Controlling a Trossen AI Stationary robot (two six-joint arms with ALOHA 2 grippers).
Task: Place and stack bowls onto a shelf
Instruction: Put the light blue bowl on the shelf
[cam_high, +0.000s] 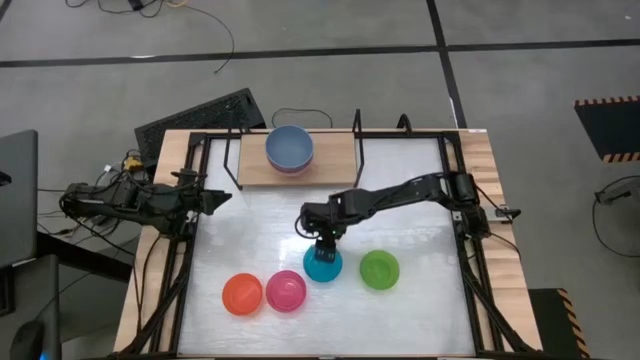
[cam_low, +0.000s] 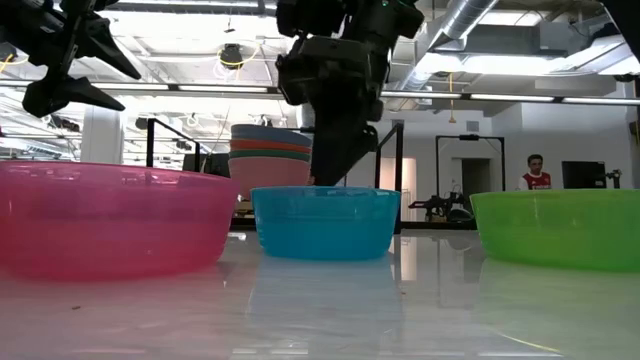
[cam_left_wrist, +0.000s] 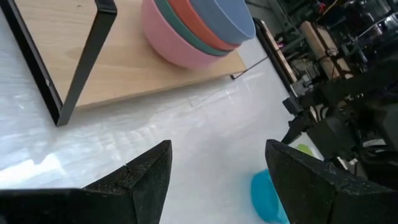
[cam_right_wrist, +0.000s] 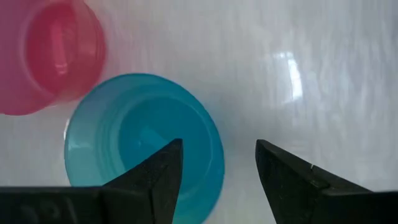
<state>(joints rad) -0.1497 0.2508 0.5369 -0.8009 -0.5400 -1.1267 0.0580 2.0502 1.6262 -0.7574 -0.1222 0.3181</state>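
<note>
Fingers of your right gripper (cam_right_wrist: 217, 177) spread wide, straddling the teal bowl's (cam_high: 322, 265) rim. Your left gripper (cam_high: 222, 198) waits open near the shelf (cam_high: 340, 162).

The teal bowl (cam_high: 322, 265) sits under the right gripper (cam_high: 325, 246), whose fingers seem spread over its rim. Beside it lie the magenta bowl (cam_high: 286, 291), the orange bowl (cam_high: 243, 294) and the lime bowl (cam_high: 379, 269). Beyond it, the shelf (cam_high: 340, 160) holds a bowl stack (cam_high: 289, 149).
</note>
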